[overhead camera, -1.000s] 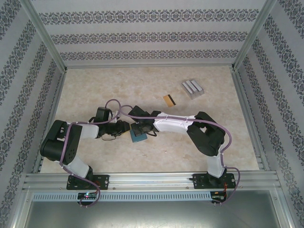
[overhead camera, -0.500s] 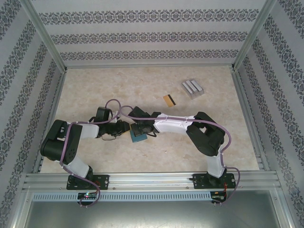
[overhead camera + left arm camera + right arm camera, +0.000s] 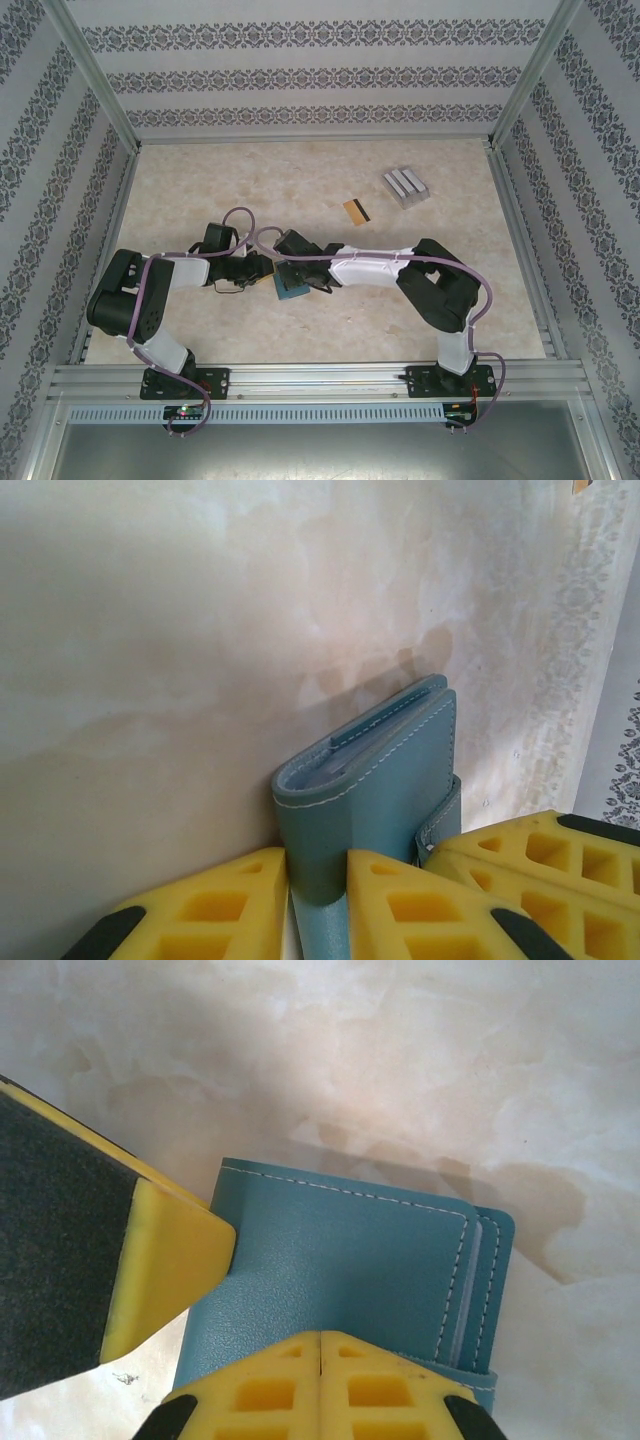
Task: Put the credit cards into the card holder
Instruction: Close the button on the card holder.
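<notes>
Where the two arms met near mid-table, the card holder [image 3: 290, 289] sat btwn their wrists: a teal folding wallet w/ white stitching, folded shut, a strap tab [image 3: 475, 1373] wrapped round one edge. The left gripper [image 3: 318, 872] had its yellow fingers [image 3: 210, 910] clamped on the holder's near end, one finger on each side, so the wallet stuck out away from the left wrist cam w/ its rounded fold at the near, lower-left end and a pale lining showing in the gap; couldn't tell if any card was inside. The right gripper [image 3: 320, 1348] was fully closed, its two yellow tips pressed together w/ nothing btwn them, and those tips lay over the near edge of the holder's broad face; touching vs. just above, couldn't tell. In the right wrist cam one of the left gripper's fingers, yellow w/ a black pad, touched the holder's left edge. A soft shadow fell on the table [image 3: 200, 180] beside the holder; whether the wallet rested on the surface or hung slightly above it wasn't clear. Further back & to the right, well apart from the holder, an orange-gold card [image 3: 356, 211] w/ a dark stripe lay flat on the marbled top. Beyond that, nearer the back right corner, stood a pale grey slotted rack [image 3: 405, 187]. Purple cables [image 3: 237, 213] looped along both arms.
</notes>
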Controlling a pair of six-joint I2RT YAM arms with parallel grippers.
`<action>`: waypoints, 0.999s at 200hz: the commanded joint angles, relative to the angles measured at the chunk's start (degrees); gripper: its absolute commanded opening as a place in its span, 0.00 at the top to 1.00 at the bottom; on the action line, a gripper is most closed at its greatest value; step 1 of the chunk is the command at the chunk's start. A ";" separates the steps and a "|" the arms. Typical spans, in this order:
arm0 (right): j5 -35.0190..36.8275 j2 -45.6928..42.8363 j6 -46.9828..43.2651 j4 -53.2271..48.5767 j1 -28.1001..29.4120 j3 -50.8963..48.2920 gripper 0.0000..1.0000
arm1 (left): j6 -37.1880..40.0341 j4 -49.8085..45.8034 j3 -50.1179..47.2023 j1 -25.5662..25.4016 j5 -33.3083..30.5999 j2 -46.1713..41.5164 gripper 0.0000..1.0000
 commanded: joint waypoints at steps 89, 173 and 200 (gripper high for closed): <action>-0.24 -2.57 -1.40 5.68 1.93 -11.94 1.00 | 0.68 -6.67 -0.44 -2.33 -7.99 6.83 0.77; -2.13 -0.51 -3.67 13.08 2.58 -17.21 1.00 | -0.03 -6.01 -0.49 -2.23 -8.09 8.04 0.78; -0.25 -1.52 -6.42 20.09 4.34 -22.37 1.00 | 0.10 -6.04 -0.30 -2.16 -7.87 8.39 0.78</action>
